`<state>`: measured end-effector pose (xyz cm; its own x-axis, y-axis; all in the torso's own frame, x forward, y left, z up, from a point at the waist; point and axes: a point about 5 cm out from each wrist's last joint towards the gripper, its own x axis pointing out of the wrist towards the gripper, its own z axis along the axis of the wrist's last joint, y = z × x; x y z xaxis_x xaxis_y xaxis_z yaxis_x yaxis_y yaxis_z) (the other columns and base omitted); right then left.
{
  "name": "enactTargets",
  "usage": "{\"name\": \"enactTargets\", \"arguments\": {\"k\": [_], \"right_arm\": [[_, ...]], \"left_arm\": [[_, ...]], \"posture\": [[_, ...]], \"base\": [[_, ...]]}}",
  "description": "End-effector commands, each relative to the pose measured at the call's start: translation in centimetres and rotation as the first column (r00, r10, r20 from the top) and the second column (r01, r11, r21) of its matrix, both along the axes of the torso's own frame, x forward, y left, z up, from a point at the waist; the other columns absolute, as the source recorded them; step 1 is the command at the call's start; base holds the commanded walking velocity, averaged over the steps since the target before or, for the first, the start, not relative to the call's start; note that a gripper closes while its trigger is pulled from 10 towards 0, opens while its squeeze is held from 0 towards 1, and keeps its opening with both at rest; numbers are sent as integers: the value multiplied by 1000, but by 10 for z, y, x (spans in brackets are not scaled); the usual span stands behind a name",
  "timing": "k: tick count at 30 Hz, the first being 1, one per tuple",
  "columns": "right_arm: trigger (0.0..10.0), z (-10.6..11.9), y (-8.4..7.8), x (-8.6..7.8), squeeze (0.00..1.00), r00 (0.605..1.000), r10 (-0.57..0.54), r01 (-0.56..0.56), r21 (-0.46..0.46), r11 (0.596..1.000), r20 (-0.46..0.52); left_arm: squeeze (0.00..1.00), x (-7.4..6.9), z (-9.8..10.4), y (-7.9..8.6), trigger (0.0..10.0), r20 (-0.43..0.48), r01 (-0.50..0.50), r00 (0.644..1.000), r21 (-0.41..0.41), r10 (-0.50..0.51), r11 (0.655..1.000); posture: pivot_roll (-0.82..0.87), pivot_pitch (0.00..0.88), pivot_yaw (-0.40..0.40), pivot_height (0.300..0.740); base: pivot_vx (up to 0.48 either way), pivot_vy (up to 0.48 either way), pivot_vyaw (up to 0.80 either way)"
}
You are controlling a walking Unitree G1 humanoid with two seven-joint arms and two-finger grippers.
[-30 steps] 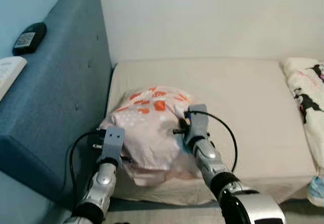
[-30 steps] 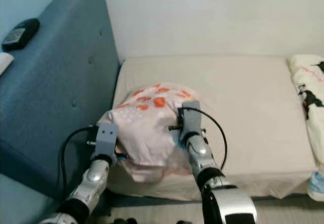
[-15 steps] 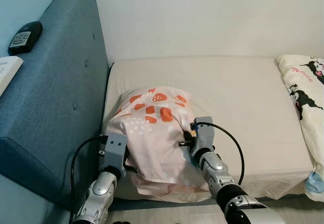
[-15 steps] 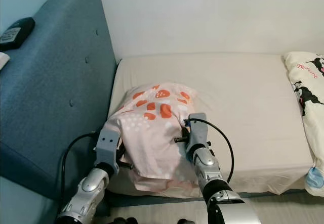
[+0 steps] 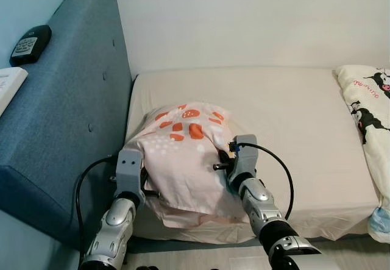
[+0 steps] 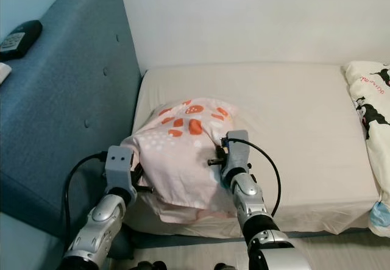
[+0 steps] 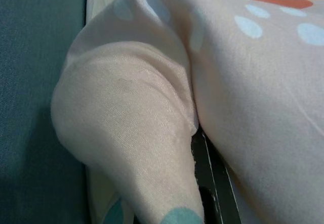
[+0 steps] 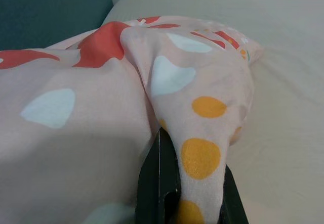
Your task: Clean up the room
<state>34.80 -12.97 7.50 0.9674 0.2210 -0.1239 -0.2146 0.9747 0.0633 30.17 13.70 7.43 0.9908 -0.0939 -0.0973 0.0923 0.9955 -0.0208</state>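
Soft, light pillow point(image 5: 183, 154) on bed point(image 5: 292, 117); pinched by fabric folds in left end effector point(image 5: 137, 181) and right end effector point(image 5: 226, 163).

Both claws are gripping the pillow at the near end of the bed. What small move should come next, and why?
Probably carry the pillow left toward the headboard. The left claw and right claw each pinch a fold, and it sits by the mattress near edge.
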Motion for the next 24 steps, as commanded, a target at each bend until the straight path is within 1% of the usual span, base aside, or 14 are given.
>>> {"name": "enactTargets", "arguments": {"k": [1, 5, 11, 24], "right_arm": [[10000, -1, 5, -3, 0, 1000, 21, -21, 9, 1000, 7], [10000, -1, 5, -3, 0, 1000, 18, -18, 12, 1000, 8], [10000, 1, 4, -2, 0, 1000, 19, -19, 4, 1000, 17], [10000, 3, 2, -2, 0, 1000, 14, -15, 16, 1000, 27]], "left_arm": [[0, -3, 2, -8, 10000, 1, 21, 1000, -12, -21, 1000], [0, -3, 3, -7, 10000, -8, 16, 1000, 33, -15, 999], [0, -4, 3, -8, 10000, -22, 41, 999, 48, -40, 998], [0, -1, 7, -8, 10000, -22, 29, 999, 72, -28, 997]], "posture": [[66, 212, -21, 740], [65, 208, -19, 740], [63, 206, -17, 740], [68, 203, -12, 740]], "base": [[0, 0, 0], [0, 0, 0], [0, 0, 0], [0, 0, 0]]}}
